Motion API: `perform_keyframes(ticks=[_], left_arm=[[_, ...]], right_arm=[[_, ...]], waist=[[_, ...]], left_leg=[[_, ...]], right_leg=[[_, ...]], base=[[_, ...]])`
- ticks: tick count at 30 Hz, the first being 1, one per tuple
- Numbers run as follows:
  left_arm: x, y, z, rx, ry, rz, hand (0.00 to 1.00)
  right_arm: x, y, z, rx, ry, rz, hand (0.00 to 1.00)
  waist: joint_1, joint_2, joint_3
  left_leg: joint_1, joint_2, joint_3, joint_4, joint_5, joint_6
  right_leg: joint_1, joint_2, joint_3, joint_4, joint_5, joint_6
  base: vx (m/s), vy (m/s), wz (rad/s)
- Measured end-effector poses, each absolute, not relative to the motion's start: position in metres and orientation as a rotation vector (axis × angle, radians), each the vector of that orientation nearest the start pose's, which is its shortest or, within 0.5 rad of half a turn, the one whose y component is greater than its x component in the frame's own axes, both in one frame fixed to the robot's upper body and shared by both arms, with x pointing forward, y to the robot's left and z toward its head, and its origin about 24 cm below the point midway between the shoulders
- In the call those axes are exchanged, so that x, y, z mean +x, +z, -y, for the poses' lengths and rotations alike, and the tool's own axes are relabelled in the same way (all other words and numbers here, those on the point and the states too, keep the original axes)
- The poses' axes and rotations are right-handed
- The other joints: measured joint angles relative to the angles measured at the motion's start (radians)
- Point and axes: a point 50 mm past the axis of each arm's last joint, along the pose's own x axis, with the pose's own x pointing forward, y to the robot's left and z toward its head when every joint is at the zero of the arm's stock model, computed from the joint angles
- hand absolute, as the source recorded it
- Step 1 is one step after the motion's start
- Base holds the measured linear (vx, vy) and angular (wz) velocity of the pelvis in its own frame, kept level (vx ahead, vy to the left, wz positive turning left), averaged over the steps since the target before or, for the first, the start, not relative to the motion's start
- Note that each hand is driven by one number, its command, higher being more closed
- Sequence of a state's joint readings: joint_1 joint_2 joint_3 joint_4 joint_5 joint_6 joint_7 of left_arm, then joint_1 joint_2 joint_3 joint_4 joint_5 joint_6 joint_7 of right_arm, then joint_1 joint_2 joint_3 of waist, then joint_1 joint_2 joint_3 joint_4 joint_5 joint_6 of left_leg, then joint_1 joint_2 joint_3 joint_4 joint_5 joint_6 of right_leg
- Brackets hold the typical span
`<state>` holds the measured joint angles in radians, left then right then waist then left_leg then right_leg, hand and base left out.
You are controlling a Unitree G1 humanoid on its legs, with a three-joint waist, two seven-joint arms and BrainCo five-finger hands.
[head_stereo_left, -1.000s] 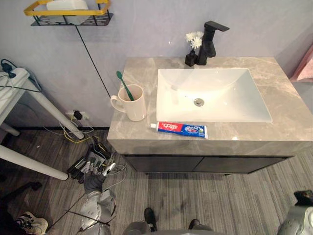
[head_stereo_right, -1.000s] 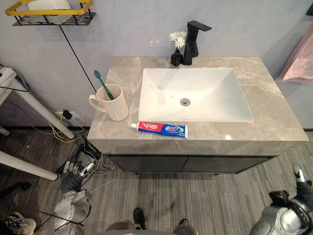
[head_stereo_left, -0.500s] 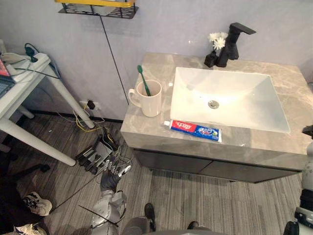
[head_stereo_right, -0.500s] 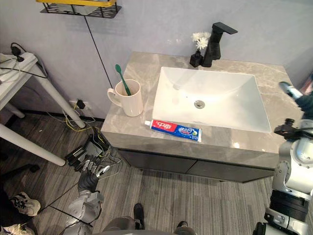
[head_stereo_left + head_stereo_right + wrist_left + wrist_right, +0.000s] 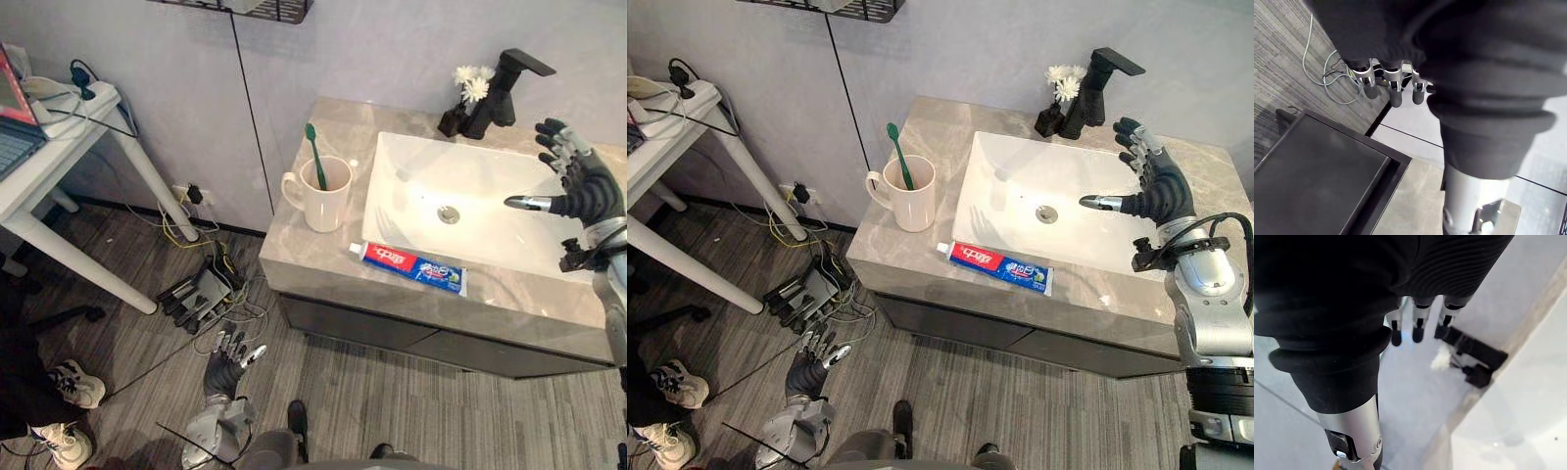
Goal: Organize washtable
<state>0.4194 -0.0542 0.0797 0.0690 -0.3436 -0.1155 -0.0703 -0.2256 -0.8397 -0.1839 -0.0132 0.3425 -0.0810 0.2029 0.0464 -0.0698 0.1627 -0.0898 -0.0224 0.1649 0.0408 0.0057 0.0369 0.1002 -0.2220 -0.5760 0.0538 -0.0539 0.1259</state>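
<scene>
A red and blue toothpaste tube (image 5: 412,269) lies flat on the grey marble counter (image 5: 304,245), along the front edge of the white sink (image 5: 460,206). Left of the sink a cream mug (image 5: 324,194) stands upright with a green toothbrush (image 5: 314,155) leaning in it. My right hand (image 5: 1154,186) is raised over the sink's right side, open, fingers spread, holding nothing. My left hand (image 5: 224,361) hangs low over the floor left of the cabinet, fingers straight and empty.
A black faucet (image 5: 502,91) and a small black vase of white flowers (image 5: 458,104) stand behind the sink. A power strip and tangled cables (image 5: 196,294) lie on the floor. A white table (image 5: 59,147) stands at the left. A wire shelf (image 5: 838,8) hangs on the wall.
The camera has shifted, so the washtable sits further right. My right hand has risen from beside the counter to above the sink's right side. My left hand stays low.
</scene>
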Motion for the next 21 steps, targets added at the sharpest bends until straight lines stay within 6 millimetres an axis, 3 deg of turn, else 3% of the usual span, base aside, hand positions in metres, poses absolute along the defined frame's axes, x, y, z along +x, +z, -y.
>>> perform_keyframes(ticks=[21], left_arm=[[0.15,-0.038,-0.171,-0.37,0.146,-0.283,0.0]], right_arm=[[0.26,0.162,0.271,-0.573,0.267,0.191,0.0]], waist=[[0.025,-0.013,-0.006]], left_leg=[[-0.015,-0.003,0.0,-0.017,0.011,-0.002]], right_leg=[[-0.021,0.0,0.001,-0.003,-0.001,0.002]], base=[[0.0,0.0,0.0]])
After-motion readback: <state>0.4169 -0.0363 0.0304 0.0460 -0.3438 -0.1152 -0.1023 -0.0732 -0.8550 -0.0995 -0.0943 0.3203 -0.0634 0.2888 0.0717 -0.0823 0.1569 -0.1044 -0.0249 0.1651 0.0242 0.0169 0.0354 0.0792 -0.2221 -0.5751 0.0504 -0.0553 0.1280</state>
